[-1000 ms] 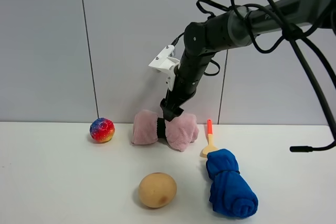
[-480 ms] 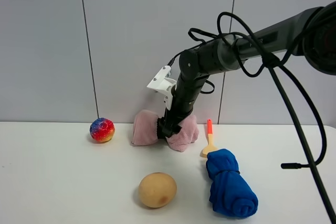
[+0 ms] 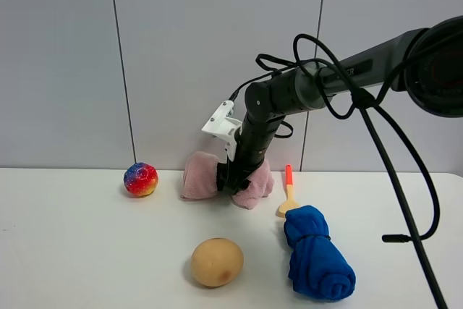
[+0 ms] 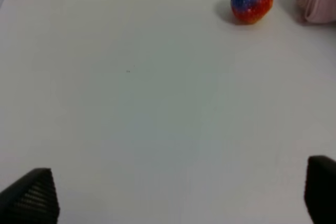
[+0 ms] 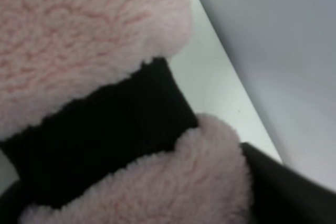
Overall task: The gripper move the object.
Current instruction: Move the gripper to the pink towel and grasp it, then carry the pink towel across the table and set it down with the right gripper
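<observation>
- The right arm [image 3: 318, 85] is dark grey, round and thick like a pipe.
- A white bracket [image 3: 221, 124] sits above the black right gripper [image 3: 230, 179].
- Long black cables [image 3: 391, 180] loop off it.
- The left gripper [image 4: 178, 200] has black, ridged fingertips [image 4: 32, 196].

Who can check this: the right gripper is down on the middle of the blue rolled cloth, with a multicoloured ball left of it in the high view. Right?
No. The exterior high view shows the right gripper down on the middle of the pink towel, not the blue rolled cloth. The multicoloured ball is left of it there.
</observation>
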You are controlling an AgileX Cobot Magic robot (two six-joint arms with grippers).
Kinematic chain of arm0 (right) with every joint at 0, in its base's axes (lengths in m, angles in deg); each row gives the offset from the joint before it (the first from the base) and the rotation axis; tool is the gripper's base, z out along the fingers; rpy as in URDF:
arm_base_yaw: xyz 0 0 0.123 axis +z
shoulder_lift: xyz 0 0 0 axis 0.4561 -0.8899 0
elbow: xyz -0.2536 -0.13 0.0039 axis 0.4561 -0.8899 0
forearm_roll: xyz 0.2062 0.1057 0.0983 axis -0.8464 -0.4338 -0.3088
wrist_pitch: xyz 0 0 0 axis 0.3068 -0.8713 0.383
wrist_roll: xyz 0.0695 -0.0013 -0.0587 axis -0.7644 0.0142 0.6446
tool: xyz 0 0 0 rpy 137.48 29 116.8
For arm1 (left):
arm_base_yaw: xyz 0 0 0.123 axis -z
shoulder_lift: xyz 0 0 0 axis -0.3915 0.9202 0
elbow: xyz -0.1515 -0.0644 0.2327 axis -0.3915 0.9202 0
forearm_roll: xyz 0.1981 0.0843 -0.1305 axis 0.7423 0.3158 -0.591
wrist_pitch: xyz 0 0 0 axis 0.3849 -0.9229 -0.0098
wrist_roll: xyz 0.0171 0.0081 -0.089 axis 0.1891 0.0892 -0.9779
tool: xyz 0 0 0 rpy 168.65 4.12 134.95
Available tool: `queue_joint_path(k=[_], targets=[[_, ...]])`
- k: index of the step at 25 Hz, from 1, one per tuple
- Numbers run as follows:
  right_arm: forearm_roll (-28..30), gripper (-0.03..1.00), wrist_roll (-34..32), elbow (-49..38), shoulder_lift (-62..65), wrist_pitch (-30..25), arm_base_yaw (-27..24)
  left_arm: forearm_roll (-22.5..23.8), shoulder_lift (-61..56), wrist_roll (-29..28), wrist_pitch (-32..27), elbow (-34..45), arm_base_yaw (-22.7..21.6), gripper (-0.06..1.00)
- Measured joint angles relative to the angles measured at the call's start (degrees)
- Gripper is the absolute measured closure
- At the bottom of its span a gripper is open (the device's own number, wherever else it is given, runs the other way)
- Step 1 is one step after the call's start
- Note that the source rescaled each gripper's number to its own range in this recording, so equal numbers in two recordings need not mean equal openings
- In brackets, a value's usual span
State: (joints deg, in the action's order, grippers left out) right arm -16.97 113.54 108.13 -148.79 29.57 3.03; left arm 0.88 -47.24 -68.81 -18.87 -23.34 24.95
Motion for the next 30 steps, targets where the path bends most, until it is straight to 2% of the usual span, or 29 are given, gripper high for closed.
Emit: queue_joint_path(k=[1,2,3,6,10,14,17,19,25,28,30], targets=[[0.0,0.63,0.0,0.0,0.0,0.0,0.0,0.0,0.0,0.0,0.0,0.0,0.0,-0.06],[-0.1,0.86,0.0,0.0,0.0,-0.2,0.0,0.0,0.0,0.0,0.0,0.0,0.0,-0.06],[-0.1,0.97,0.0,0.0,0.0,-0.6,0.1,0.0,0.0,0.0,0.0,0.0,0.0,-0.06],[0.1,0.97,0.0,0.0,0.6,-2.3,0.7,0.0,0.0,0.0,0.0,0.0,0.0,-0.06],[0.0,0.97,-0.1,0.0,4.0,-8.1,2.3,0.0,0.0,0.0,0.0,0.0,0.0,-0.06],[-0.6,0.97,-0.1,0.0,12.2,-13.9,5.0,0.0,0.0,0.0,0.0,0.0,0.0,-0.06],[-1.9,0.97,3.3,0.0,19.0,-14.6,7.8,0.0,0.0,0.0,0.0,0.0,0.0,-0.06],[-2.1,0.97,11.8,0.0,22.9,-14.6,10.0,0.0,0.0,0.0,0.0,0.0,0.0,-0.06],[-5.9,0.97,53.0,0.0,26.0,-13.5,15.8,0.0,0.0,0.0,0.0,0.0,0.0,-0.06],[-9.5,0.97,68.1,0.0,24.5,-11.7,17.5,0.0,0.0,0.0,0.0,0.0,0.0,-0.06],[-11.3,0.97,74.0,0.0,22.5,-10.2,18.2,0.0,0.0,0.0,0.0,0.0,0.0,-0.06]])
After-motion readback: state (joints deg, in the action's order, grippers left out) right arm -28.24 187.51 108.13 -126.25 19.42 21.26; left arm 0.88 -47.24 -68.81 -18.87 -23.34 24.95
